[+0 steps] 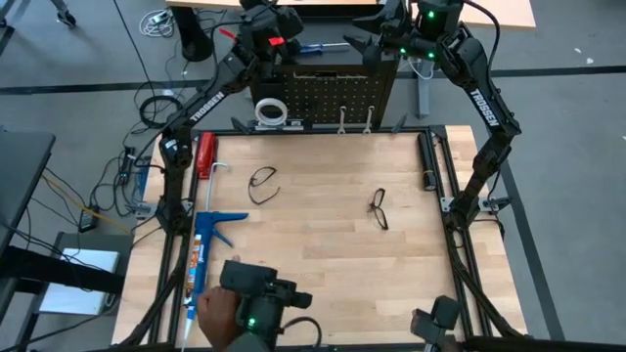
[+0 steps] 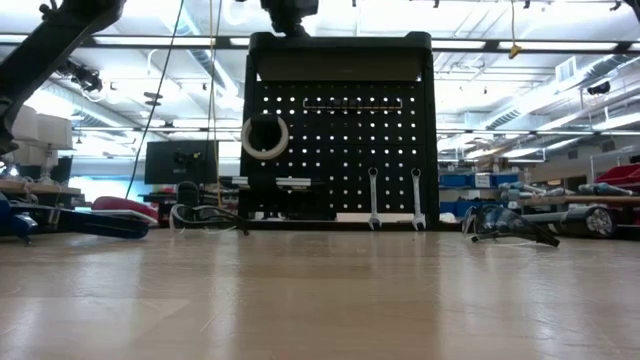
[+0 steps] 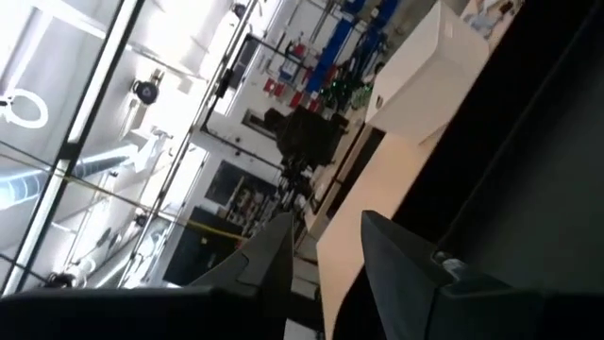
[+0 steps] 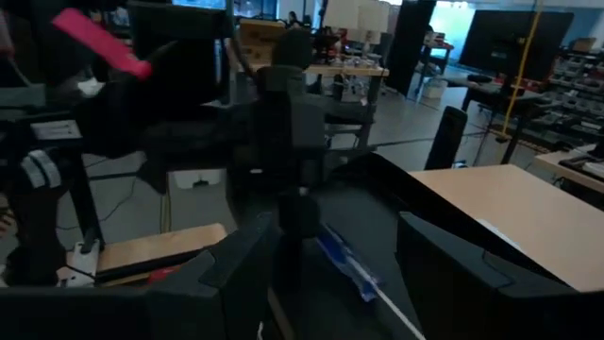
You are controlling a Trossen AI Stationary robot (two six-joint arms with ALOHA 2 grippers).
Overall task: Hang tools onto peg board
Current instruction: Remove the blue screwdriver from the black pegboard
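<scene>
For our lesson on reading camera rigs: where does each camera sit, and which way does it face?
High view: overhead, looking down on the pale wooden table; both arms show.
Low view: tabletop height, facing the black perforated peg board; an arm link shows at the upper left.
Left wrist view: aimed up into the room past the left gripper.
Right wrist view: aimed over the board's top past the right gripper.
Shared: high and low both show the white tape roll on the board.

Bright overhead strip lights flood the low view and cast glare behind the dark peg board (image 2: 340, 130), which shows almost as a silhouette. The near surface (image 2: 320, 310) looks soft, perhaps out of focus. Both wrist views are blurred.
</scene>
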